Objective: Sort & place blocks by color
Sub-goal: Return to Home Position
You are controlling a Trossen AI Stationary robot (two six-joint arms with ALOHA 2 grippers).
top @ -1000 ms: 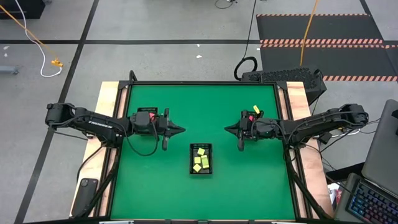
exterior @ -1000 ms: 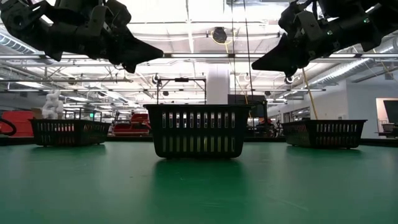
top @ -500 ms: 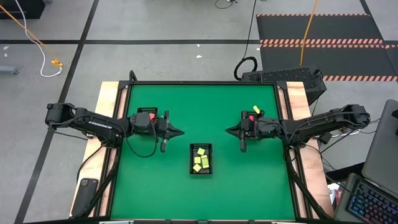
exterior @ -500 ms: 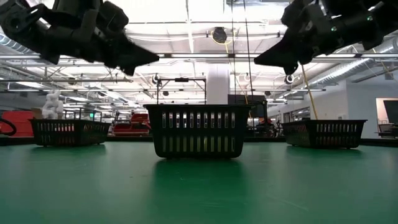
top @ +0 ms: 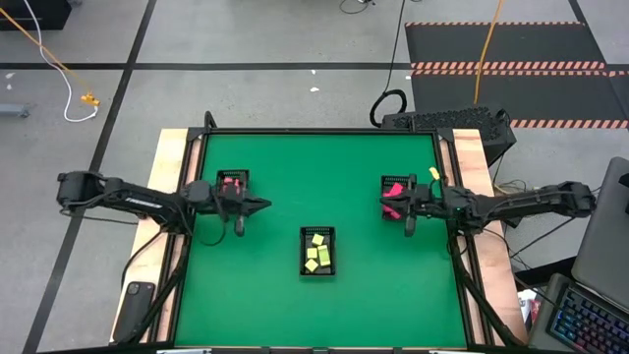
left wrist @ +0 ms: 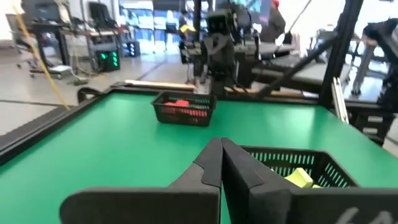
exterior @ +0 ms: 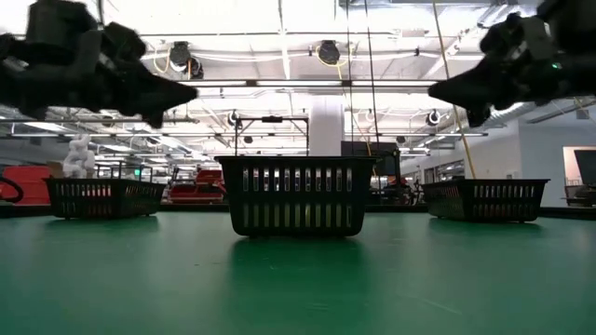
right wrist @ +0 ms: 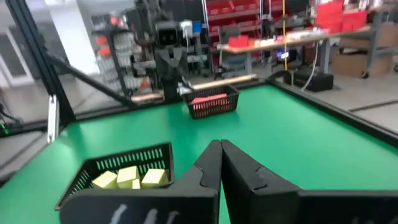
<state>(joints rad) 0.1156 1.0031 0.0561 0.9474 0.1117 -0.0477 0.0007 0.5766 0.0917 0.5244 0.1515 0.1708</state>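
Three black slotted trays stand on the green table. The middle tray (top: pixel 316 252) holds pale yellow blocks (top: pixel 314 256), which also show in the left wrist view (left wrist: pixel 300 178) and the right wrist view (right wrist: pixel 127 177). The left tray (top: pixel 232 181) holds pink-red blocks (right wrist: pixel 208 100). The right tray (top: pixel 394 187) holds pink-red blocks (left wrist: pixel 184 105). My left gripper (top: pixel 265 204) hovers shut beside the left tray, its fingertips meeting (left wrist: pixel 221 144). My right gripper (top: pixel 385 203) hovers shut by the right tray, fingertips meeting (right wrist: pixel 219 147). Both hang well above the table in the low view.
A raised black rim (top: pixel 319 132) frames the green table. Bare green surface lies between the trays and toward the near edge. In the low view all three trays stand in a row across the table, the middle one (exterior: pixel 295 194) nearest.
Both arms have drawn back from the table's middle, the left toward the left edge and the right toward the right edge, with fingers staying shut. The left and right trays, partly covered before, now show their blocks from above. The trays have not moved.
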